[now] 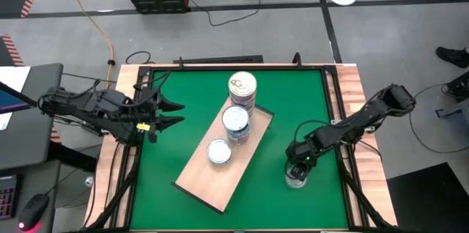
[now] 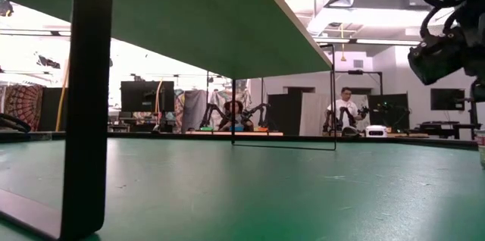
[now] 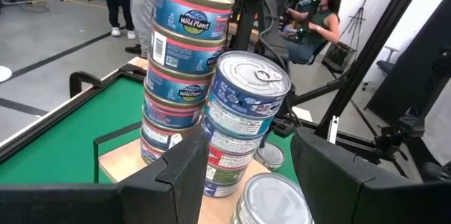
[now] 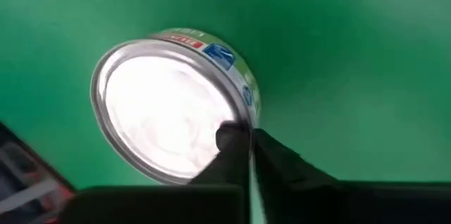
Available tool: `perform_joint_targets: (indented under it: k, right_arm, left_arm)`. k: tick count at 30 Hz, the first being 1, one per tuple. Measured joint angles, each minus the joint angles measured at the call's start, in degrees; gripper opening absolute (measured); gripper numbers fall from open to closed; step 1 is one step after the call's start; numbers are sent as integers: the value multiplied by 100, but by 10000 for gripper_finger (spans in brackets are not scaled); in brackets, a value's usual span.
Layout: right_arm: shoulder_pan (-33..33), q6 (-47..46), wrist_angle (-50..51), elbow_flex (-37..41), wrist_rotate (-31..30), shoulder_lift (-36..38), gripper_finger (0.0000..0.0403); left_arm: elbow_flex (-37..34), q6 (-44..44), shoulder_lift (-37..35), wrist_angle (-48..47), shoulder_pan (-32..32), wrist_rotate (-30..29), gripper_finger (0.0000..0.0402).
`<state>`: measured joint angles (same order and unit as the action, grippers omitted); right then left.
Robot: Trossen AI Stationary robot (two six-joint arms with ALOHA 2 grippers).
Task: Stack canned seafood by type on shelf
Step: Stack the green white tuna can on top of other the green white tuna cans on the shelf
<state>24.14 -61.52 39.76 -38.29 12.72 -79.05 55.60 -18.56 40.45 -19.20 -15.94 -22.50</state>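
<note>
The tan wooden shelf [image 1: 196, 179] lies slantwise mid-table and carries three stacks of tins: a tall one [image 1: 242, 90] [image 3: 184, 62], a middle one [image 1: 236, 124] [image 3: 243, 118] and a low silver-lidded one [image 1: 218, 151] [image 3: 273, 199]. One more tin [image 1: 295, 180] [image 4: 169, 108], silver lid and green label, rests on the green table to the shelf's right. My right gripper [image 1: 297, 165] [image 4: 245, 146] is shut, directly above that tin. My left gripper [image 1: 167, 113] [image 3: 243, 182] is open and hovers left of the shelf, pointing at the stacks. My right gripper comes down from above with its shut fingertips [image 4: 229, 138] at the lid's rim [image 4: 236, 115] on one side of the lone tin. The tin sits flat on the table. I cannot tell whether the fingertips touch it.
A black raised frame [image 1: 220, 63] borders the table, with wooden rims [image 1: 359, 94] at its sides. In the low view the shelf's dark leg [image 2: 87, 97] stands close in front. Green table shows between the shelf and each arm. A person [image 2: 347, 112] sits in the room behind.
</note>
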Motion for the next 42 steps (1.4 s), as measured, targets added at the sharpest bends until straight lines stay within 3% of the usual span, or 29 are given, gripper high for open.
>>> perform_joint_targets:
  k: [4,18,25,30,38,42]
  right_arm:
    - [-89,-280,-105,175,139,91,13]
    - [-1037,-139,996,309,-248,626,24]
    - [-1276,365,1664,-363,-421,1488,52]
    - [-1138,491,1658,-964,-247,1647,112]
    - [-757,-268,1858,-1585,90,970,290]
    - [-479,-760,2414,-1942,42,412,325]
  left_arm:
    - [135,-8,2,-170,0,65,192]
    - [258,-18,7,-384,0,142,192]
    - [260,-47,4,-421,1,139,192]
    - [260,31,4,-426,0,53,192]
    - [260,146,4,-450,2,-226,192]
    - [260,158,7,-452,1,-225,192]
